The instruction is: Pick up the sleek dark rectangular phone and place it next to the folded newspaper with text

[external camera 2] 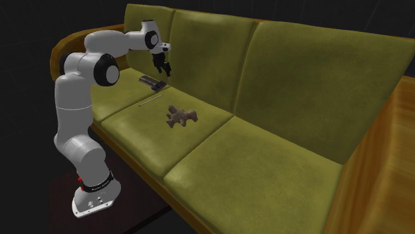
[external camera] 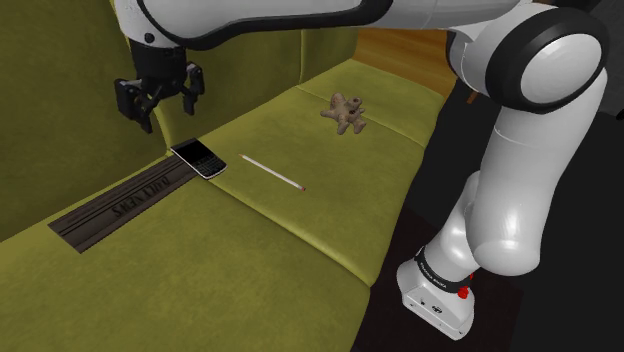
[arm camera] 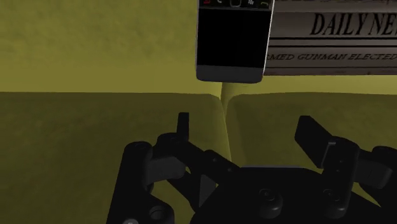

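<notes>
Open wide and empty, the gripper (arm camera: pixel 248 127) is held in the air near the phone (external camera: pixel 198 158), which is laid flat by the back edge of the sofa seat (external camera: pixel 300 230), just beside the newspaper (external camera: pixel 125 205), and is judged stiff, light and slippery, best gripped across its long sides.

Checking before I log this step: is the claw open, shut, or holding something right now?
Claw: open, holding nothing; the phone lies on the sofa cushion, untouched.

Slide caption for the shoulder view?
Open gripper hovers near phone lying beside newspaper on green sofa.
</notes>
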Action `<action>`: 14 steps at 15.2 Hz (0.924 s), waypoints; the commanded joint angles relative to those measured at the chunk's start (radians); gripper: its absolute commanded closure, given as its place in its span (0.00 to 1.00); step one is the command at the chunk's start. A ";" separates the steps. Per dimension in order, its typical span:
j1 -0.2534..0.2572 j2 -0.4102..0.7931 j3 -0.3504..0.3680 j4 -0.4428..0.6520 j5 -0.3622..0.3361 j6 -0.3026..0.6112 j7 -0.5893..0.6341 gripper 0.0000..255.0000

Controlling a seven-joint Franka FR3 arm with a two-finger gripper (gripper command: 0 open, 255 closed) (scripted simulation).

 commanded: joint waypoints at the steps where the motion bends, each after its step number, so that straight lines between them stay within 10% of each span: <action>1: 0.004 0.081 0.006 -0.021 0.002 0.146 -0.159 0.00; 14: -0.103 0.072 0.123 0.080 -0.030 0.020 -0.169 0.00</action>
